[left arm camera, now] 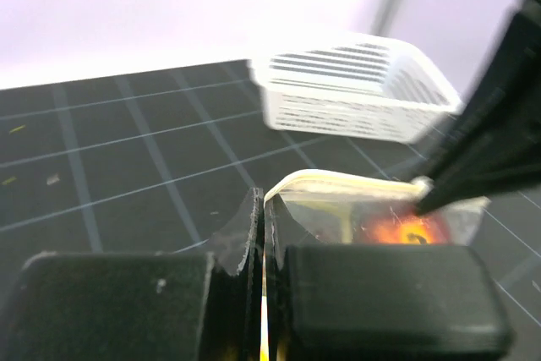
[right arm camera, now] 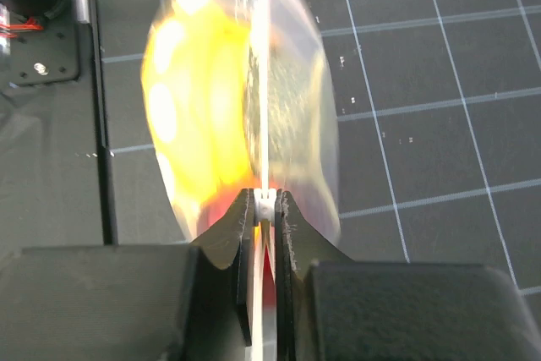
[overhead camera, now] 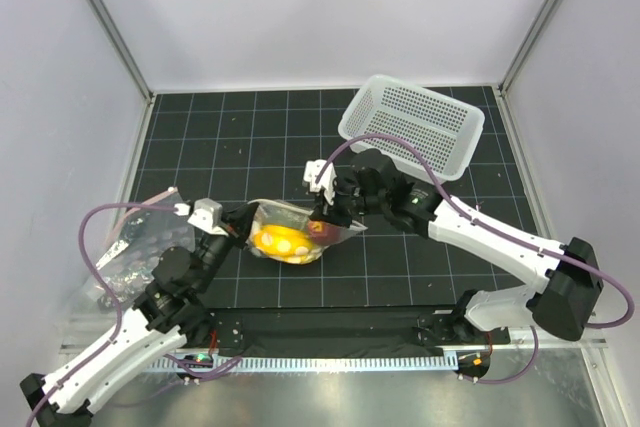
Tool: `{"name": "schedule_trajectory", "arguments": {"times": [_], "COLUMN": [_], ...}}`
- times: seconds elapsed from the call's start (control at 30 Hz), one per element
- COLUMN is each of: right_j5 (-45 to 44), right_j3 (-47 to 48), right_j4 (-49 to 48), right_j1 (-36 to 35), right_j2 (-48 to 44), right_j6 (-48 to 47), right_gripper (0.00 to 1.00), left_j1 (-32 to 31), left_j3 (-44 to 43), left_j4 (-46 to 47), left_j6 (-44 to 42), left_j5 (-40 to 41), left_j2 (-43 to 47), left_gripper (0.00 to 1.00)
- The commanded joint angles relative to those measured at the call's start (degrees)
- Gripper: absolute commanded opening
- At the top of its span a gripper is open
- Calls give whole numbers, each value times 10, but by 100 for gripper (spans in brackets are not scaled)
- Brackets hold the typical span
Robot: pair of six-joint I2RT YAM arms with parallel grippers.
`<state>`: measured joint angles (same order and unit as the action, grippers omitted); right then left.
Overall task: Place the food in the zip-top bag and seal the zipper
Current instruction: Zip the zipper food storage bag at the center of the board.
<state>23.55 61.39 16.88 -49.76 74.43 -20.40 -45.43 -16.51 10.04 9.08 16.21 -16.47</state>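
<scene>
The zip-top bag lies mid-table, held up between both arms, with the yellow banana and a dark-red fruit showing through it. My left gripper is shut on the bag's left edge. My right gripper is shut on the pale zipper at the bag's right end, pinching a small white piece of it. In the right wrist view the banana glows yellow left of the strip, with a grey-green shape, perhaps the melon, on the right. The zipper runs from my left jaws to the right finger.
A white perforated basket stands tilted at the back right, also seen in the left wrist view as the basket. Crumpled clear plastic lies by the left wall. Pale walls close in the mat on three sides.
</scene>
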Motion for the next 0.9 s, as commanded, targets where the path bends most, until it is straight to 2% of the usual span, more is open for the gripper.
{"name": "schedule_trajectory", "arguments": {"times": [0.0,0.17,0.27,0.57,0.77,0.87], "right_j5": [-56,-95,-105,-178,-265,-266], "right_j3": [19,43,58,59,25,19], "right_j4": [92,143,184,275,278,279], "right_j1": [3,-7,-8,-8,-8,-8], "right_j2": [11,39,55,43,-19,-44], "right_j6": [7,22,28,41,68,82], "right_gripper": [1,1,1,1,1,1], "left_j1": [10,8,4,-3,-5,-6], "left_j3": [-9,10,17,14,14,14], "left_j4": [10,-2,0,0,1,0], "left_j6": [0,-4,-10,-22,-22,-22], "left_j5": [201,280,292,303,299,296], "left_j2": [52,105,123,116,119,119], "left_gripper": [0,1,1,0,0,0]}}
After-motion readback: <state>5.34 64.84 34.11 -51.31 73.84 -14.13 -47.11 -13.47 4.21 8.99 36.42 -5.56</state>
